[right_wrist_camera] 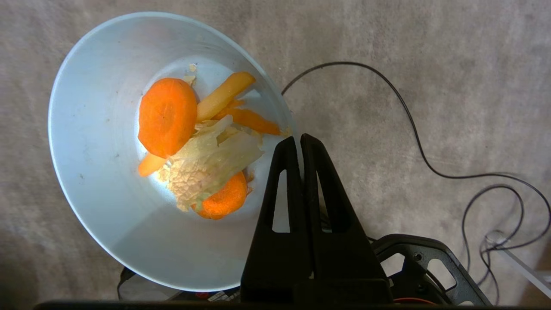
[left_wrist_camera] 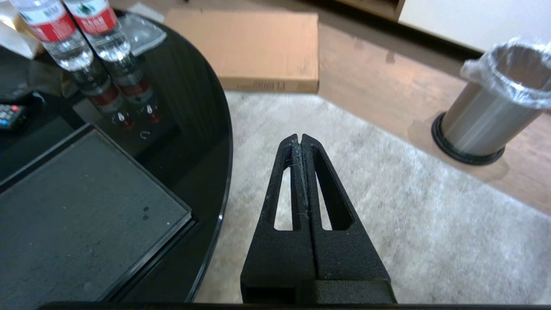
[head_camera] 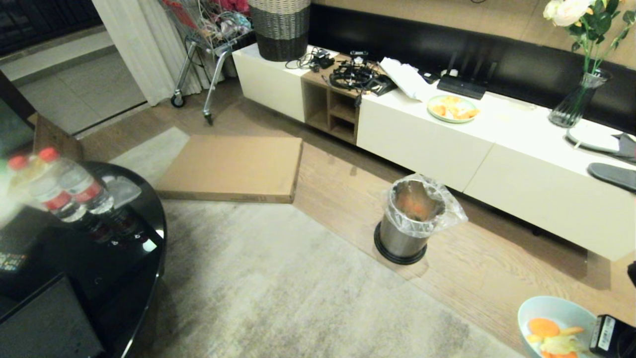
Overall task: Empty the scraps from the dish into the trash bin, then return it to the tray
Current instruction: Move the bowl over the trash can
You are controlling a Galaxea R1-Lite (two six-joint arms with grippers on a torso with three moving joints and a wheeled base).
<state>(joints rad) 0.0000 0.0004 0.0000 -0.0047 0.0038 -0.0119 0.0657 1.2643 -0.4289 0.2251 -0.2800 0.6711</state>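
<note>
Glazed and rigid, the dish (head_camera: 556, 325) sits at the head view's lower right, well apart from the trash bin (head_camera: 411, 219) at centre. Left wrist view: the left gripper (left_wrist_camera: 301, 138) is pressed together, idle. Right wrist view: the right gripper (right_wrist_camera: 300, 142) is clamped on the dish's thin, probably slippery rim; loose scraps (right_wrist_camera: 200, 144) should slide out readily.

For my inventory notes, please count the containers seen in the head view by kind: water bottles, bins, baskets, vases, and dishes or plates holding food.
Water bottles: 2
Steel trash bin: 1
Woven basket: 1
Glass vase: 1
Dish with scraps: 1
Green plate with orange pieces: 1
Total: 7
</note>
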